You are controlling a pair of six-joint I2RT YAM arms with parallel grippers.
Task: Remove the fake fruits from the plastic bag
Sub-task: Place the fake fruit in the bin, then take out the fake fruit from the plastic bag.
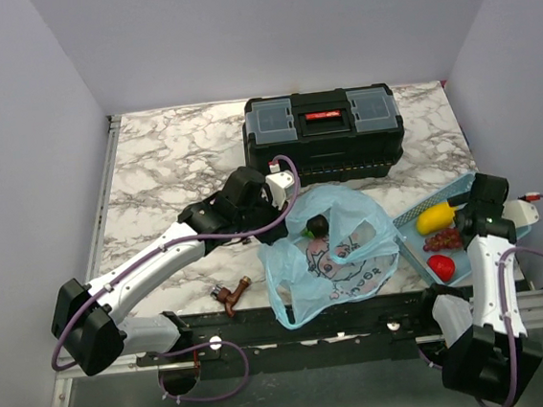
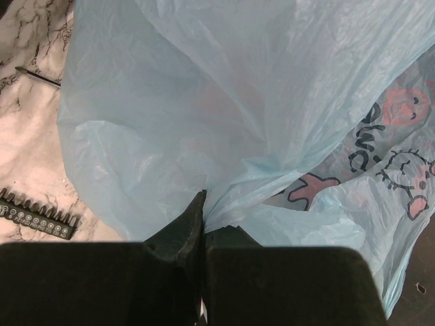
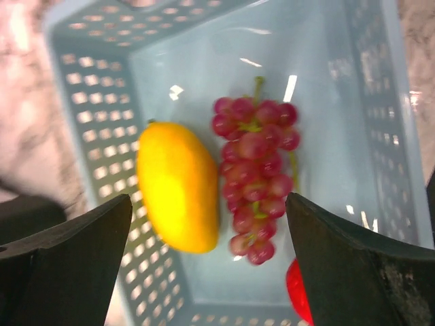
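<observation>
Inside light-blue perforated basket (image 3: 102, 102), yellow oval mango (image 3: 178, 197) and reddish-purple grape bunch (image 3: 255, 176) lay beneath spread right gripper (image 3: 209, 200). Nearby, left gripper (image 2: 202, 217) pinched crinkly light-blue plastic bag (image 1: 339, 255) at near edge of marble table (image 1: 172, 165); dark round fruit (image 1: 317, 225) partly hidden among its folds.

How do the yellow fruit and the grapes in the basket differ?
The yellow fruit is one smooth oval; the grapes are a cluster of small reddish-purple balls on a green stem. The yellow fruit looks broader, the grapes longer. Both lie side by side in the blue basket.

The plastic bag (image 2: 204, 102) is pale blue (pink cartoon animals, dark lettering), the mango (image 3: 178, 197) yellow, the grapes (image 3: 255, 170) reddish-purple.
</observation>
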